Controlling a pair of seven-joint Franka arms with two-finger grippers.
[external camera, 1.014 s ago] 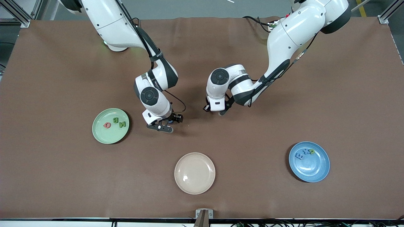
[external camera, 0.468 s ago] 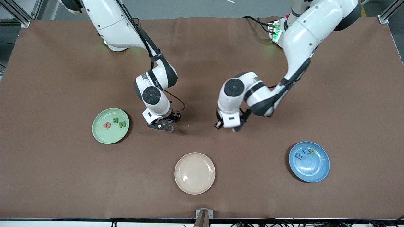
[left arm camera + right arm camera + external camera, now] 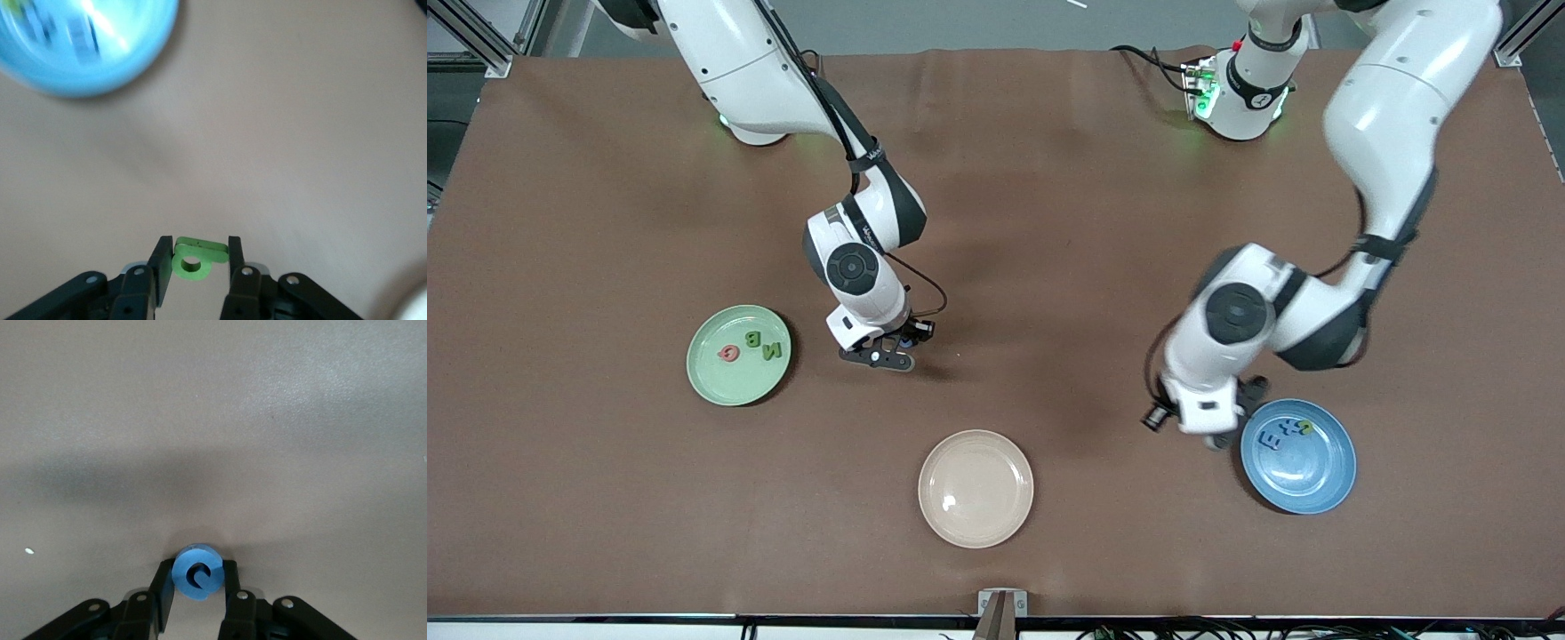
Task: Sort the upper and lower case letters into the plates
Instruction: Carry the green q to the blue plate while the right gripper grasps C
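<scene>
My left gripper [image 3: 1216, 436] is shut on a small green letter [image 3: 193, 261] and hangs over the cloth at the rim of the blue plate [image 3: 1316, 480], which also shows blurred in the left wrist view [image 3: 73, 80]. That plate holds two blue letters [image 3: 1276, 436] and one green letter [image 3: 1304, 428]. My right gripper [image 3: 887, 356] is shut on a round blue letter [image 3: 197, 572] over bare cloth beside the mint green plate [image 3: 729, 387]. That plate holds a pink letter [image 3: 729, 353] and two green letters [image 3: 762, 344].
A cream-beige plate [image 3: 975, 488] with nothing in it lies near the front edge, between the two other plates. The brown cloth [image 3: 1049, 178] covers the whole table. A metal bracket [image 3: 1001, 604] sits at the front edge.
My left arm has swung from the middle of the table to the blue plate's rim, carrying the green letter. My right gripper has barely moved.
</scene>
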